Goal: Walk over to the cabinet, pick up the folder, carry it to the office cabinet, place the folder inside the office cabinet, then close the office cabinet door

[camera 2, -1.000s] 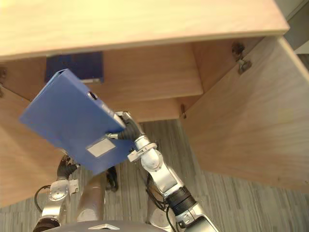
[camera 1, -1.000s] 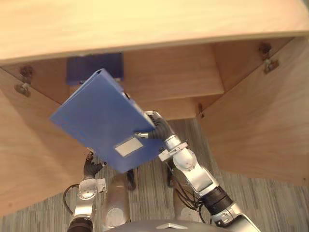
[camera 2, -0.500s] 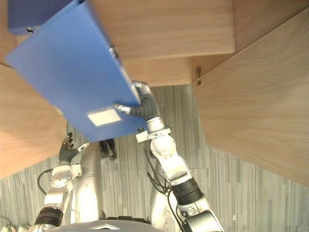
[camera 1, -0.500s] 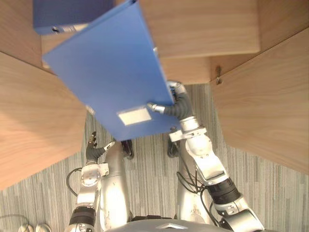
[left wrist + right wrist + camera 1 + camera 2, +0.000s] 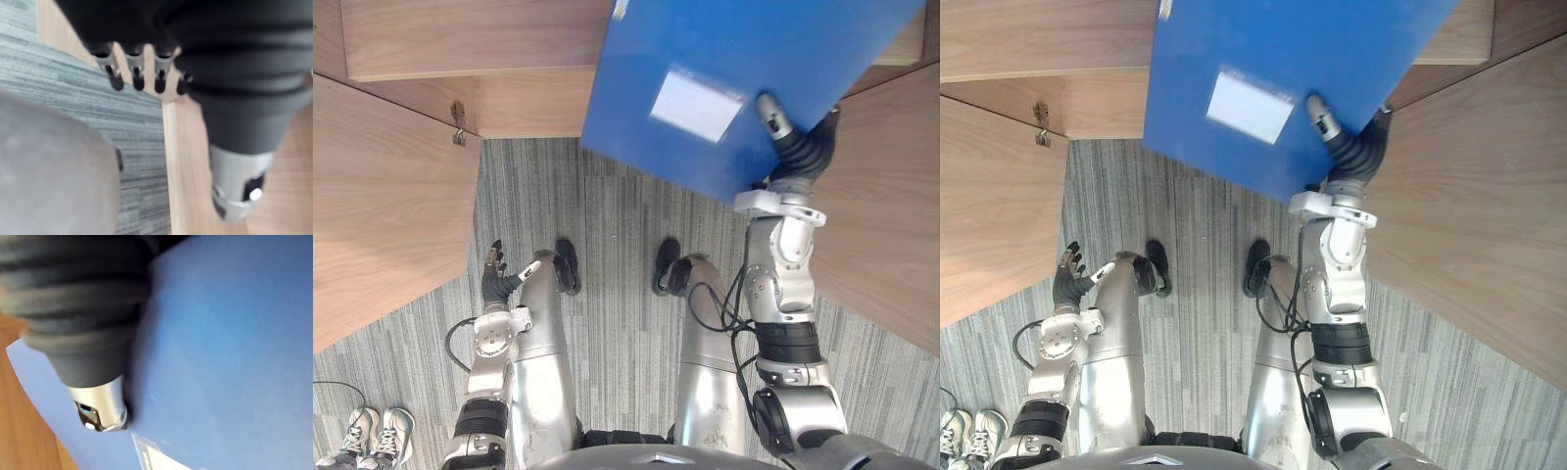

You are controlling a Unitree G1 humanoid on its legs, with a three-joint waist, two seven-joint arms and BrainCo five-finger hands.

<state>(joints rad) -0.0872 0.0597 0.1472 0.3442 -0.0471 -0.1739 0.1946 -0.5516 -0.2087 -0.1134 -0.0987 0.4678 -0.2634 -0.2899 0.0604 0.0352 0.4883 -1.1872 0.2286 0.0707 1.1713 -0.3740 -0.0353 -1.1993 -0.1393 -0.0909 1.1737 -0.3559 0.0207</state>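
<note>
Up at the top of the head views, the large flat blue folder (image 5: 744, 78) is being held in the air by the right hand (image 5: 800, 149), tilted, with its lower corner pointing down toward the grey striped carpet floor (image 5: 617, 225). The right hand is pinching that lower edge: its thumb is pressing flat on the folder's front face, while its fingers are hidden behind the folder. The right wrist view is showing the same grip from close by, the thumb lying against the smooth blue cover (image 5: 234, 333). A small white rectangular label (image 5: 695, 105) is sitting on the front face just beside the thumb; no writing on it can be made out. The folder is hanging before the open light wooden cabinet, covering part of the pale wooden shelf (image 5: 460, 39), and it is lying between the left wooden door panel (image 5: 382, 196) and the right wooden door panel (image 5: 891, 225), nearer to the right one. Whether its far end is reaching inside cannot be told. A small metal hinge (image 5: 458, 122) is showing at the left door's inner edge. The left hand (image 5: 497, 279) is hanging low at the robot's side, holding nothing, its fingers relaxed and slightly spread. A pair of pale sneakers (image 5: 372, 436) is standing on the carpet at the lower left.
</note>
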